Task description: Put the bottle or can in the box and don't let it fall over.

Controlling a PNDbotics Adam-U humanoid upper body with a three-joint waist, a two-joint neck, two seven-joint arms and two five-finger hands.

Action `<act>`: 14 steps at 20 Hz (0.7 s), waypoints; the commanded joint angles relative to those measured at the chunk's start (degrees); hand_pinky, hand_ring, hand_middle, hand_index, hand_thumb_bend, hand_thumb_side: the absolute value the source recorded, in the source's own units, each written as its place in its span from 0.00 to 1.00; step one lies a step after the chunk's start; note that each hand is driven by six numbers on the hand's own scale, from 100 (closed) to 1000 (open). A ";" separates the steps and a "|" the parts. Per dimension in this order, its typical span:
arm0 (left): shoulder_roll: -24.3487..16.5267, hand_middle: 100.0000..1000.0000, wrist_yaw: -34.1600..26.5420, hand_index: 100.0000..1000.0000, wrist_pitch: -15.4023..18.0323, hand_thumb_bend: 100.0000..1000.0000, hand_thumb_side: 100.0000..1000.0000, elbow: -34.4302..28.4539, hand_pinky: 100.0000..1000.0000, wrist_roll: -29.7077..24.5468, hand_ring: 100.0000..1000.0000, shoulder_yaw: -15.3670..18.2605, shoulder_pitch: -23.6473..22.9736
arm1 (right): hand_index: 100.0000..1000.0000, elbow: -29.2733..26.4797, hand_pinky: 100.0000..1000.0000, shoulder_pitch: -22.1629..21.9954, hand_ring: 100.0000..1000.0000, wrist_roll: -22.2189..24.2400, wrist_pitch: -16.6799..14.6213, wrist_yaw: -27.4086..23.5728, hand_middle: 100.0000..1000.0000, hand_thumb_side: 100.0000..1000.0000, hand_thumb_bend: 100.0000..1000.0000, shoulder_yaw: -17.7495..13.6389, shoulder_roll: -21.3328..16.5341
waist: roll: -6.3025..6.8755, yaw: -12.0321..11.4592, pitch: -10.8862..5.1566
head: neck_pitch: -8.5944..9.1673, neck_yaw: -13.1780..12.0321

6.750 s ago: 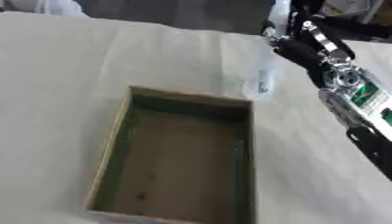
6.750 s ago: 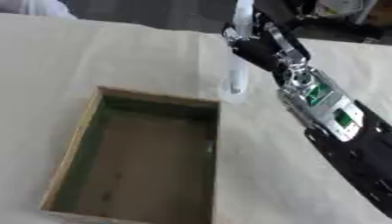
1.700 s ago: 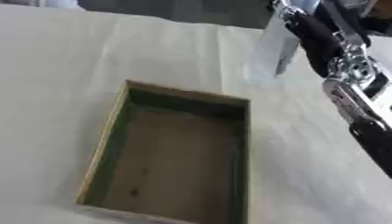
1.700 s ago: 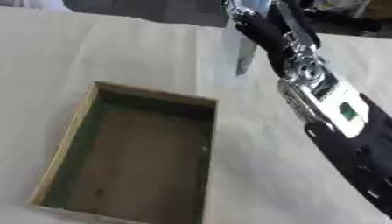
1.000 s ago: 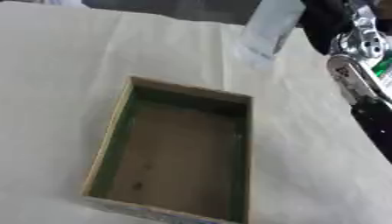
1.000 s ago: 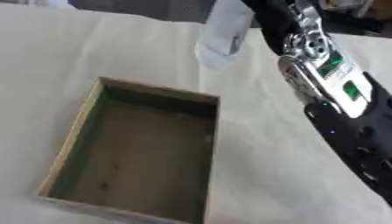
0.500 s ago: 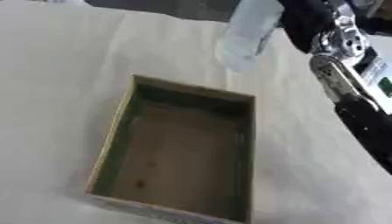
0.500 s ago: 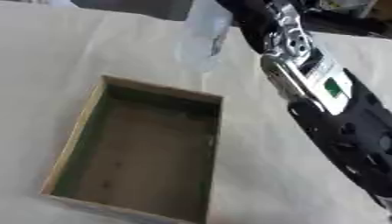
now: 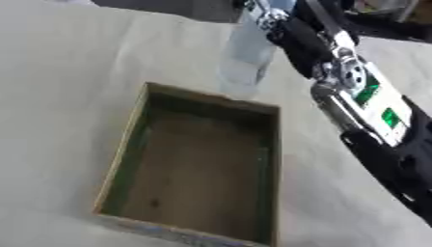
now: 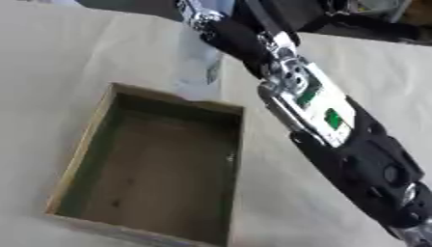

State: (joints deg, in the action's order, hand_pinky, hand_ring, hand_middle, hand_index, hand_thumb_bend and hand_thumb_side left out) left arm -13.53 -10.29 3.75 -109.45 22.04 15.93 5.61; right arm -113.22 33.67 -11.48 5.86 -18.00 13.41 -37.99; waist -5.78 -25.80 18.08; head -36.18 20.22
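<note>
Held high by the right hand (image 9: 274,21), a clear bottle (image 9: 245,60) — fingers curled round its upper part, body hanging below the hand and free of the tabletop (image 9: 59,72). Carried by the top, most likely, so that the base stays unobstructed and can be the first part to meet the floor of the box. Tilted a little, foot swung away from the hand toward the near-left; worth straightening before any descent, since a slanted base set down on the box floor could tip. Just below and toward the near side of the hand, the box (image 9: 127,144) — open-topped, shallow, with nothing visible inside it, long axis running away from the far wall that sits under the bottle's foot. Bottle's lower end seen right over that far rim, not yet clearly inside it; whether it has cleared the wall in height cannot be told from these two views. Arm reaching in from the right and stretched diagonally across the cloth, leaving the box's interior open beneath and to the left of the hand for a straight drop. Judged as mid-carry: grasp done, placing not begun. No left hand in sight in either view.
</note>
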 commanded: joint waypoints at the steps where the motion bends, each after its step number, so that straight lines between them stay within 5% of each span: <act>1: -1.22 0.80 0.37 0.68 -0.01 0.57 0.40 -0.32 1.00 0.37 0.73 0.84 -0.02 | 0.31 -1.37 1.00 0.42 1.00 0.51 -1.32 2.59 1.00 0.41 0.00 0.77 0.23 | 0.52 0.37 -1.67 | -0.51 -0.20; 10: -1.55 0.80 0.17 0.68 0.26 0.57 0.40 1.00 1.00 1.10 0.73 1.71 -0.44 | 0.35 -1.37 1.00 -0.85 1.00 1.80 -2.80 5.85 1.00 0.41 0.00 4.98 2.71 | 0.68 0.85 -2.17 | -0.91 -0.29; 11: -1.61 0.80 0.14 0.68 0.34 0.57 0.40 1.14 1.00 1.24 0.73 1.88 -0.56 | 0.35 -1.37 1.00 -1.04 1.00 1.98 -2.69 6.09 1.00 0.33 0.00 5.58 2.93 | 0.69 0.75 -2.20 | -0.92 -0.24; 12: -1.64 0.80 0.17 0.68 0.39 0.57 0.40 1.28 1.00 1.39 0.73 2.04 -0.67 | 0.36 -1.37 1.00 -1.23 1.00 2.05 -2.55 6.27 1.00 0.41 0.00 6.10 3.16 | 0.70 0.64 -2.25 | -0.97 -0.24; 14: -1.67 0.80 -0.13 0.68 0.63 0.57 0.40 1.51 1.00 1.67 0.73 2.32 -0.97 | 0.37 -1.37 1.00 -1.75 1.00 1.62 -2.41 6.35 1.00 0.41 0.00 7.00 3.67 | 0.71 0.44 -2.36 | -1.01 -0.35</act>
State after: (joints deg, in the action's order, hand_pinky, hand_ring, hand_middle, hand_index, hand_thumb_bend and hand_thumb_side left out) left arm -13.54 -10.38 4.20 -107.47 23.38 17.50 4.59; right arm -113.22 31.39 -9.79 3.47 -12.10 20.28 -33.98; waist -5.59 -25.22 17.16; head -37.08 19.98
